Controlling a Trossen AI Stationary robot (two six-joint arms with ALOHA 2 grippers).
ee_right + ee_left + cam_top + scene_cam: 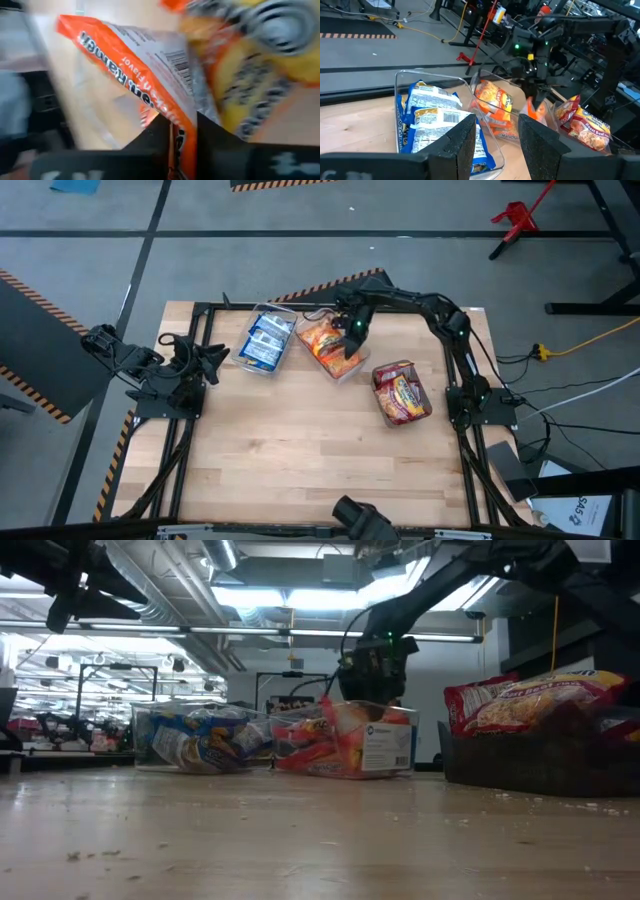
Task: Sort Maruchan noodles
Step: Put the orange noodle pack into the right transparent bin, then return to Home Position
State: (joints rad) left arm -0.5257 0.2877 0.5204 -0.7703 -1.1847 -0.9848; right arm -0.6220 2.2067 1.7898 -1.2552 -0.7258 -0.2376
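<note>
3 bins filled by colour; none loose on the bench (300, 450). Right gripper (350, 340) fingers nearly closed on an orange packet (145, 70) over the middle bin (335, 365), at 12 o'clock; release remains. Left gripper (215, 357) fingers open, empty.

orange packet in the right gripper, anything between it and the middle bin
Nothing visible does. The right gripper holds the orange packet right over the middle bin, which already holds orange packets. The bin is open on top.

Right arm reaching, left arm parked.
Right gripper (349, 338) points down at the table's far middle, fingers nearly together; left gripper (215, 357) waits at the left edge, fingers apart.
</note>
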